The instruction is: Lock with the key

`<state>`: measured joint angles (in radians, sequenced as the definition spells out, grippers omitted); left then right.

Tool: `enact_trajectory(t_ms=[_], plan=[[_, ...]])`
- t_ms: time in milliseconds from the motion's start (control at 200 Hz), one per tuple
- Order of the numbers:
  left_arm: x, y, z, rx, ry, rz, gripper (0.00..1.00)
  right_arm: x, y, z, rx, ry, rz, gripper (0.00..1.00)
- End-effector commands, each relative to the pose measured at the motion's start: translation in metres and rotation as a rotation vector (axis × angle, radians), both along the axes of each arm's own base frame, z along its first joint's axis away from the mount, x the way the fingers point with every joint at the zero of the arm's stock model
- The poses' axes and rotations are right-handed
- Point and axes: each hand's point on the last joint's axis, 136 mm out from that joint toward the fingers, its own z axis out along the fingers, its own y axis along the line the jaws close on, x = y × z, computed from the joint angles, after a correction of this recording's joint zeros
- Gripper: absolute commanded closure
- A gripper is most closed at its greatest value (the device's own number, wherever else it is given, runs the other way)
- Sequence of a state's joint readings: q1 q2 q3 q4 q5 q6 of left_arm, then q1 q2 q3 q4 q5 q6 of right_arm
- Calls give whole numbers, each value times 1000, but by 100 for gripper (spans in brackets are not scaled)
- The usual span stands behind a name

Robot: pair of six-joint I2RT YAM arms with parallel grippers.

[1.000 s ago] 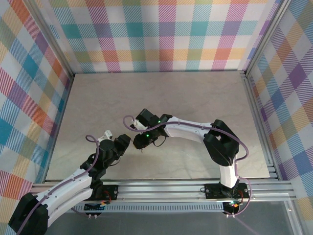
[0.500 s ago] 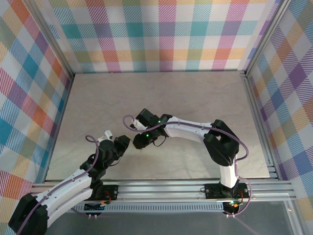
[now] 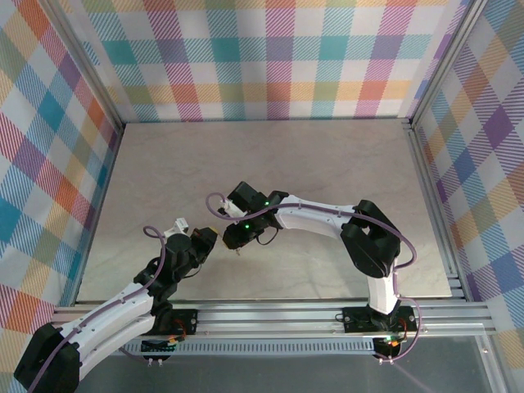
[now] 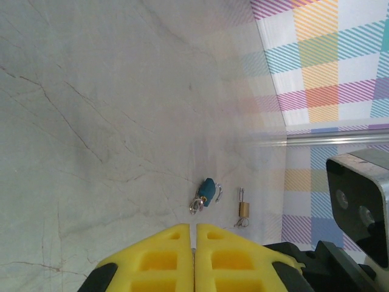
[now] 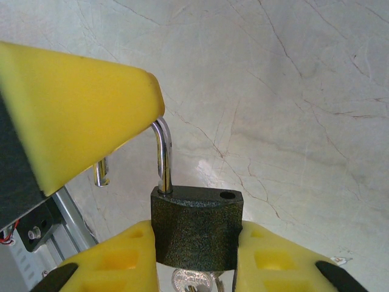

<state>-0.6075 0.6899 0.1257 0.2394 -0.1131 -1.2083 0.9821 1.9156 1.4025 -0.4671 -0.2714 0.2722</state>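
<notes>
Left fingers [image 4: 194, 234] have closed on the padlock's shackle. Right fingers [image 5: 194, 237] clamp the padlock [image 5: 193, 216] between them, key [image 5: 191, 281] beneath, shackle [image 5: 163, 155] swung off its hole. Pushed down misaligned, it could jam or twist loose. Farther beyond the left fingers, the left wrist view adds 1 small brass lock [image 4: 243, 210] on the surface [image 4: 91, 91].

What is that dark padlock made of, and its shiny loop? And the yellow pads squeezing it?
The padlock body looks like metal under a dark crinkle coating: its surface is speckled and matte. Its shackle looks like polished steel or chrome, going by the mirror-like streaks. The yellow finger pads seem to be moulded plastic or rubber, matte with recessed pockets; I cannot tell which.
</notes>
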Motion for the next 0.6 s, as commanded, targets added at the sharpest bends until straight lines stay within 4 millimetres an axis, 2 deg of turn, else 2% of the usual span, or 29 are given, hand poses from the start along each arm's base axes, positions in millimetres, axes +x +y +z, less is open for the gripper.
enact_trajectory(t_ms=[0, 300, 530, 595], plan=[[1, -4, 9, -10, -18, -9, 100, -6, 4, 20, 59, -18, 26, 97], [0, 2, 8, 3, 0, 17, 100, -6, -3, 24, 72, -47, 14, 78], [1, 3, 15, 6, -12, 27, 100, -9, -8, 27, 85, -51, 5, 57], [2, 3, 16, 10, -11, 29, 100, -9, -12, 29, 86, -65, -2, 54]])
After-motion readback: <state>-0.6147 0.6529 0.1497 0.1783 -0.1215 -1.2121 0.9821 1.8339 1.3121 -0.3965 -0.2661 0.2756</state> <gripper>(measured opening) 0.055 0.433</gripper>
